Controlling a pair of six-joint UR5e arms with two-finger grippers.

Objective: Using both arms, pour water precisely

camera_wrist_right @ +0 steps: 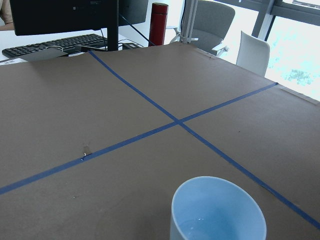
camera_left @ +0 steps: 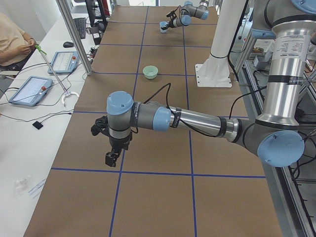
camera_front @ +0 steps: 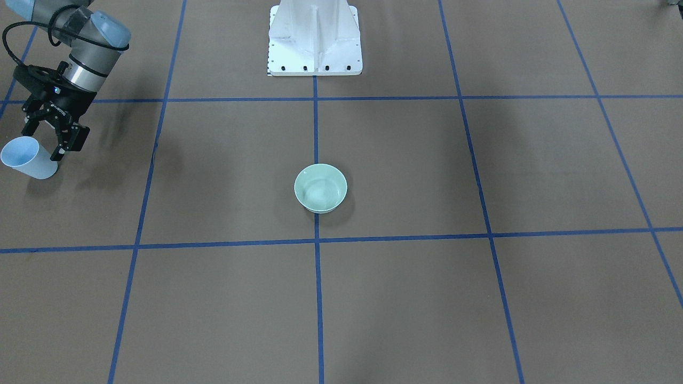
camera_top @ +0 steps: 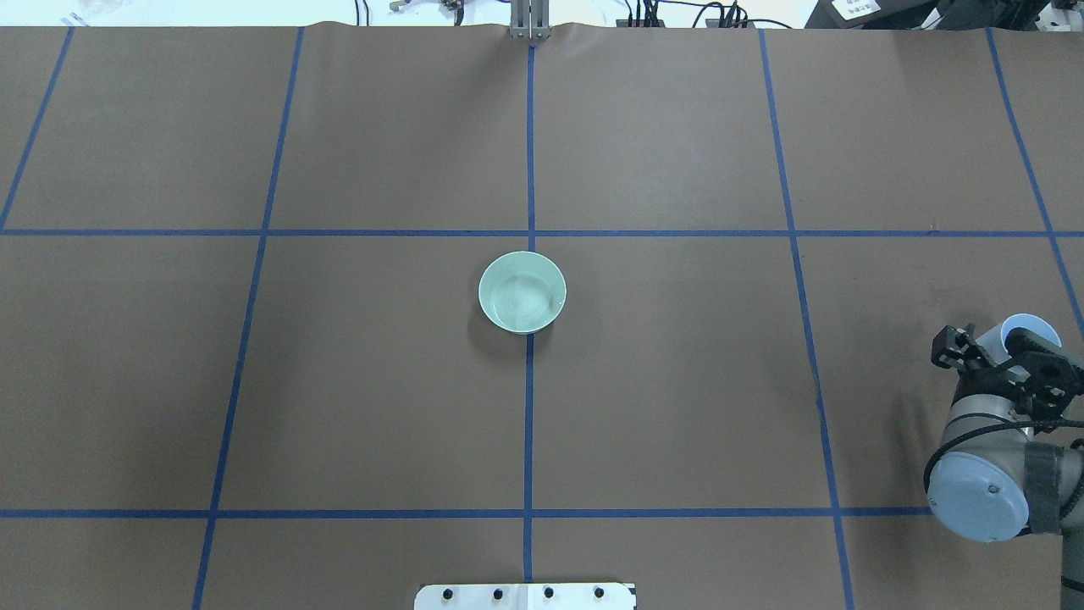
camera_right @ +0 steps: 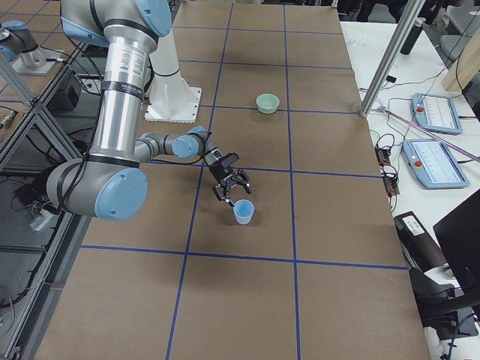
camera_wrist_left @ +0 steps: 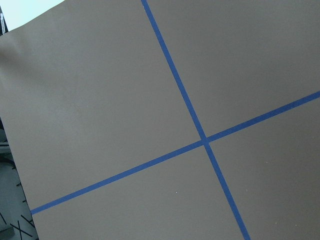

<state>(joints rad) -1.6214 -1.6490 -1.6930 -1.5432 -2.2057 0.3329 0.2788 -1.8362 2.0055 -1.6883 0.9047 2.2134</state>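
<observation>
A light-blue cup (camera_front: 28, 158) holding some water stands on the brown table near its right end. It also shows in the overhead view (camera_top: 1030, 327), the exterior right view (camera_right: 243, 212) and the right wrist view (camera_wrist_right: 218, 212). My right gripper (camera_front: 41, 144) is open, its fingers spread just behind and over the cup, not closed on it (camera_top: 999, 346) (camera_right: 234, 193). A pale-green bowl (camera_front: 320, 188) (camera_top: 522, 291) sits at the table's middle. My left gripper (camera_left: 112, 157) hangs over the table's left end and shows only in the exterior left view, open and empty.
The white bolted pedestal (camera_front: 315, 42) stands at the robot's edge. Blue tape lines (camera_wrist_left: 204, 141) grid the table. Tablets (camera_left: 29, 90), cables and a seated person (camera_left: 12, 42) are on the side bench. A red bottle (camera_wrist_right: 159, 15) stands beyond the table.
</observation>
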